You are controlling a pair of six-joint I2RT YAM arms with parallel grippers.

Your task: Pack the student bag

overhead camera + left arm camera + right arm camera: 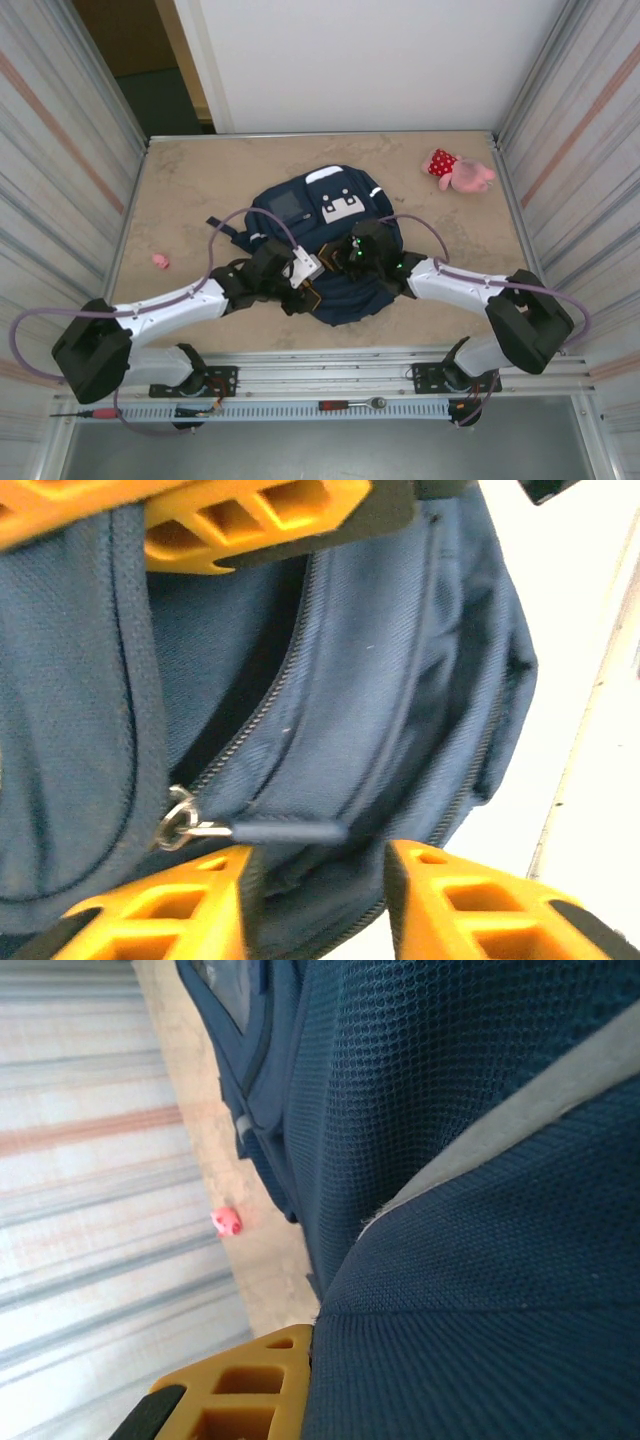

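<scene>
The bag (325, 235) lies flat in the middle of the surface (200, 180), its white patch (340, 207) turned toward the far side and its near end between the two arms. Both grippers are on that near part.

The left gripper (303, 272) sits on the bag's near-left part. In the left wrist view its orange fingers (270, 515) stand apart, side by side at the bottom, with blue fabric between them. A zip (255, 715) runs slantwise there, partly undone, with a dark gap beside it. Its metal pull (183, 823) and the blue tab (290, 830) on it lie just above the fingers, not pinched by them.

The right gripper (358, 252) rests on the bag just right of the left one. Its jaws are closed. In the right wrist view, blue mesh fabric bulges over its one visible orange finger (230, 1400), so it seems to be clamped on a fold of the bag, though the contact itself is hidden.

A pink plush toy (460, 170) in a red dotted dress lies near the far right corner, well apart from the bag. A small pink thing (160, 261) lies on the surface to the bag's left.
</scene>
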